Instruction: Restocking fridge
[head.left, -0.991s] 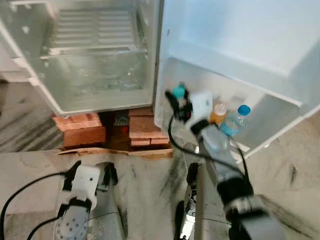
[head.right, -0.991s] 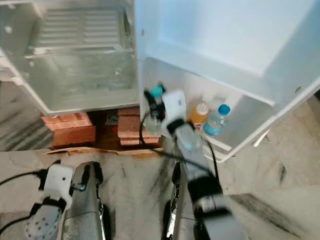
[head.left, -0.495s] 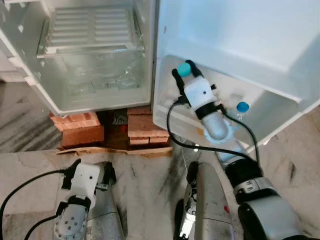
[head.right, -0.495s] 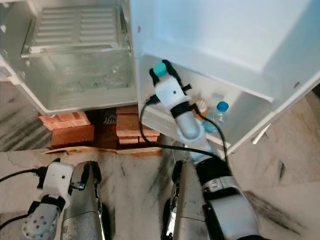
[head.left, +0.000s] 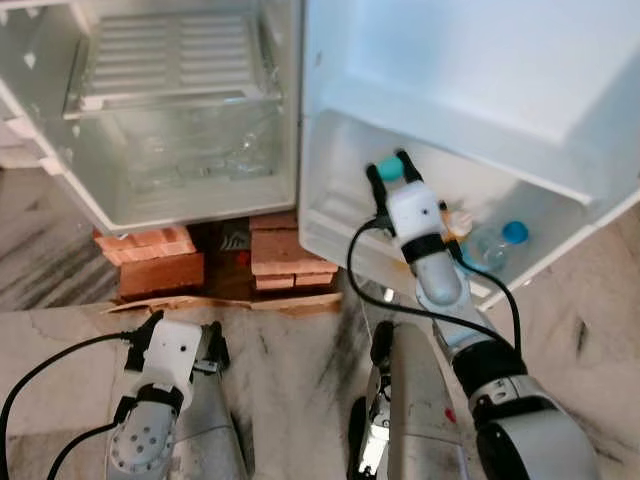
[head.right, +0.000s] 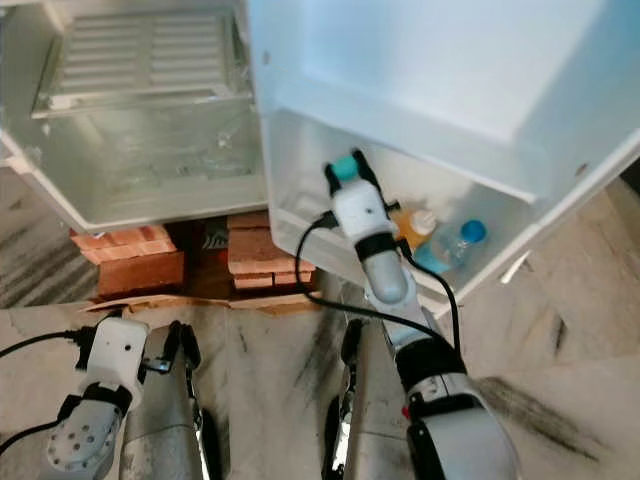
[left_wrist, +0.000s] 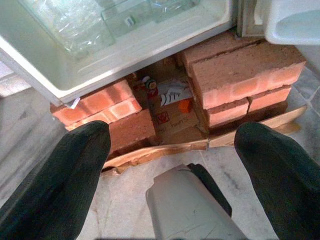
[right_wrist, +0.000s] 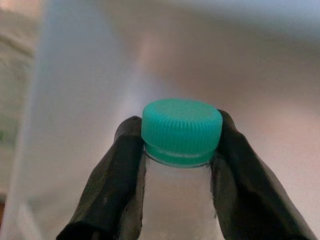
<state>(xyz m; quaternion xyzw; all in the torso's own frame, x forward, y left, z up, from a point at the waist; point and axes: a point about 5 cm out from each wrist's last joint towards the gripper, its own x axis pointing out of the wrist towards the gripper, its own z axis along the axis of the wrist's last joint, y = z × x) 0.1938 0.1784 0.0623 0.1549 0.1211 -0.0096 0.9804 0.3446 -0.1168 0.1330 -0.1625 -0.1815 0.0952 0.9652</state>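
Right wrist view: fingers clamp the teal-capped bottle's neck.

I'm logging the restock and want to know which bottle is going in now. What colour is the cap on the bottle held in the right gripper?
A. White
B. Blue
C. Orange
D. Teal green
D. The right gripper has its black fingers clamped on the neck of a clear bottle with a ribbed teal green cap, held over the fridge door shelf.
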